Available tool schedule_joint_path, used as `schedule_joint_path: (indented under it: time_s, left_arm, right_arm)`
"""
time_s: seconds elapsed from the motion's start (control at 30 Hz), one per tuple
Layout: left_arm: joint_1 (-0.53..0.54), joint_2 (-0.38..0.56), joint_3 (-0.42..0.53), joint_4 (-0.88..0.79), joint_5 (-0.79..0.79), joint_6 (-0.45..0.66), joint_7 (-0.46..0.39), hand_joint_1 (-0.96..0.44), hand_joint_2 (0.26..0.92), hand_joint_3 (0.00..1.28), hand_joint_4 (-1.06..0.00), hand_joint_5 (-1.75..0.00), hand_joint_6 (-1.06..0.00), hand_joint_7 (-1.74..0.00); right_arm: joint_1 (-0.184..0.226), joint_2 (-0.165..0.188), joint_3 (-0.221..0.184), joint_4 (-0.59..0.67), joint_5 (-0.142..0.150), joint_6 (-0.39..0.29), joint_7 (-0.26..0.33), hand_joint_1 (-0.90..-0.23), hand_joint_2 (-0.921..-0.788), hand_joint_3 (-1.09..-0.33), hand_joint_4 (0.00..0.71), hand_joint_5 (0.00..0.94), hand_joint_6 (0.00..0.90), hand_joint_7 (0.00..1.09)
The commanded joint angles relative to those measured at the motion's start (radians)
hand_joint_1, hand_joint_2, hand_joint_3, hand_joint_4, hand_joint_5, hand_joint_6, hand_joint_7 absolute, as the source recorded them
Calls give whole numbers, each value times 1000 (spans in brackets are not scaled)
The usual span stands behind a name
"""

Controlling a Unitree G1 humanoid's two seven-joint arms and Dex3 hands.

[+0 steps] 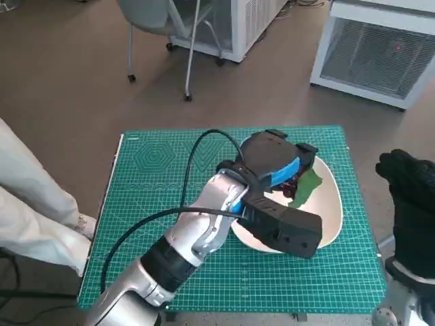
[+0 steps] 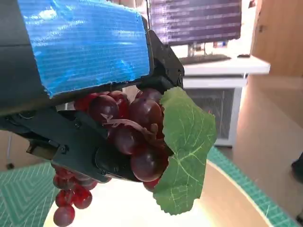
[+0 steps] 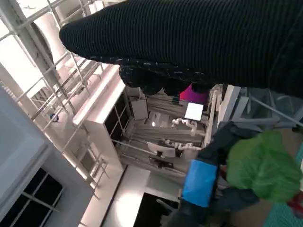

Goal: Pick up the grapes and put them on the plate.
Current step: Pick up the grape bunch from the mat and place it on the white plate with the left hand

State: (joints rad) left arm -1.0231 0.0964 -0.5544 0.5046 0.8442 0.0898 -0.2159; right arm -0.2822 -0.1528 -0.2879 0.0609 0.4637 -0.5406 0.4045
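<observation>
- Currently the left hand (image 1: 275, 163), black with blue tape over its back, grips the bunch of dark red plastic grapes with a green leaf (image 2: 137, 130) and holds it over the round cream plate (image 1: 332, 204); in the left wrist view the bunch hangs above the plate's pale inside, seemingly without touching it.
- The plate lies on the green cutting mat with a printed grid (image 1: 149, 204), toward the mat's edge on the robot's right side.
- The right hand (image 1: 410, 197), in a black knitted glove, is beside the plate, outside the mat; whether its fingers are apart or curled I cannot tell from these pictures.
- Risk one: a small string of grapes (image 2: 71, 196) hangs lower than the rest of the bunch. If the hand lets go from this height, I think the bunch can bounce or roll toward the plate's rim.
- Risk two: the fingers lie among the grapes and the stem, so when they spread, a stem may catch on them and the bunch may be dragged off the plate.
- Risk three: if the hand lowers too far, it may press on the plate and push it across the mat.
- Probably a slow lowering toward the plate's middle is safest.
</observation>
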Motion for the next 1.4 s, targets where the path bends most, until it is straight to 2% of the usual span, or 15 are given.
schedule_joint_path:
  time_s: [0.03, 0.2, 0.3, 0.33, 0.37, 0.43, 0.5, 0.53, 0.6, 0.67, 0.77, 0.87, 1.1, 1.4]
  left_arm:
    - [-30, -15, 0, 15, -19, -17, 1, 2, 921, 166, -542, -1304, -540, -1285]
    - [-31, -26, 13, 48, -52, -42, 18, 2, 917, 199, -511, -1342, -511, -1316]
    - [-26, -38, 26, 75, -82, -63, 33, 3, 865, 335, -465, -1409, -469, -1379]
    - [-24, -43, 29, 84, -92, -67, 37, 36, 840, 392, -455, -1437, -451, -1323]
    - [-21, -48, 32, 92, -100, -70, 40, 90, 820, 436, -453, -1460, -448, -1183]
    - [-14, -56, 35, 104, -112, -70, 45, 223, 803, 456, -480, -1470, -469, -772]
    - [-9, -61, 32, 113, -117, -67, 47, 156, 826, 329, -486, -1260, -499, -442]
    - [-8, -62, 29, 118, -117, -66, 47, 69, 841, 243, -490, -1081, -507, -316]
    - [-9, -61, 19, 135, -114, -75, 51, -167, 857, 121, -450, -645, -496, -161]
    - [-11, -57, 8, 157, -108, -97, 61, -347, 874, 55, -386, -318, -471, -72]
    - [-12, -50, 0, 193, -102, -139, 96, -496, 897, 26, -328, -111, -439, -23]
    - [-16, -47, 0, 235, -105, -176, 133, -568, 913, 30, -297, -38, -416, -8]
    - [-7, -48, 40, 311, -156, -241, 179, -629, 920, 104, -234, -3, -356, -1]
    - [7, -41, 175, 455, -355, -424, 153, -649, 921, 239, -167, -1, -307, -1]
  right_arm:
    - [20, 2, 0, 13, -16, -3, -5, -411, -921, -557, 682, 0, 336, 682]
    - [15, -1, 1, 25, -14, -6, -1, -412, -921, -556, 682, 0, 335, 682]
    - [13, -3, 2, 28, -12, -3, 1, -413, -921, -555, 680, 0, 335, 683]
    - [13, -3, 3, 28, -12, -1, 1, -413, -921, -554, 679, 0, 335, 683]
    - [12, -4, 3, 28, -12, 0, 0, -413, -921, -554, 678, 0, 335, 683]
    - [12, -4, 5, 26, -13, 3, -2, -413, -921, -555, 677, 0, 335, 683]
    - [12, -5, 6, 23, -13, 7, -3, -413, -921, -555, 676, 0, 335, 683]
    - [12, -5, 7, 22, -13, 8, -4, -413, -921, -556, 676, 0, 335, 684]
    - [12, -6, 8, 22, -12, 11, -3, -413, -921, -556, 676, 0, 334, 684]
    - [11, -7, 9, 24, -10, 12, -1, -414, -921, -556, 676, 0, 334, 685]
    - [9, -8, 9, 30, -4, 13, 4, -417, -921, -555, 676, 1, 334, 686]
    - [6, -10, 8, 37, 0, 13, 9, -418, -921, -553, 677, 1, 335, 686]
    - [-1, -10, 8, 49, 1, 11, 14, -411, -921, -553, 678, 1, 337, 683]
    - [-11, -8, 12, 56, 4, 15, 18, -408, -921, -553, 678, 1, 339, 680]
